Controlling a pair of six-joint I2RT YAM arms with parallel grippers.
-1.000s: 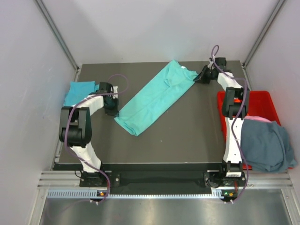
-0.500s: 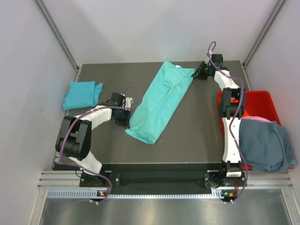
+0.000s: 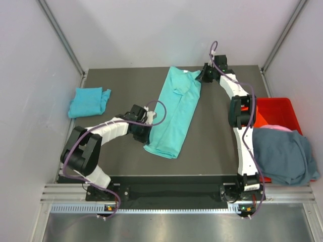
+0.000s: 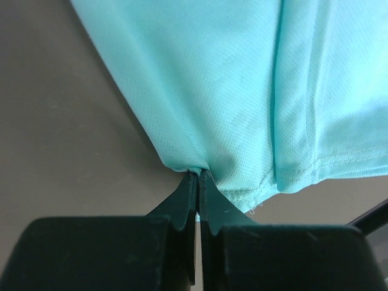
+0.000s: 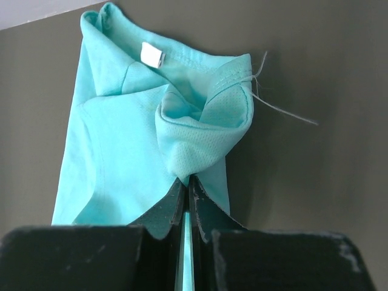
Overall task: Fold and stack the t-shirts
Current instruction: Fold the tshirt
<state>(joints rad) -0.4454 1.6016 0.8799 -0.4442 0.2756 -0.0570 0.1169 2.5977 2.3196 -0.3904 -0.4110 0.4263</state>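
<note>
Dark table (image 3: 217,143), mint shirt (image 3: 176,108) folded lengthwise. Your left gripper (image 4: 199,177) clamps hem corner, right gripper (image 5: 187,182) clamps shoulder. Next: lay flat, bring hem to collar.

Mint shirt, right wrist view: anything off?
Yes. A loose thread trails off the mint shirt onto the table, and the cloth pinched by the right gripper is bunched into a cone instead of lying flat.

Nothing legible, even on the mint-teal t-shirt's (image 5: 115,151) white neck tag (image 5: 152,54).
</note>
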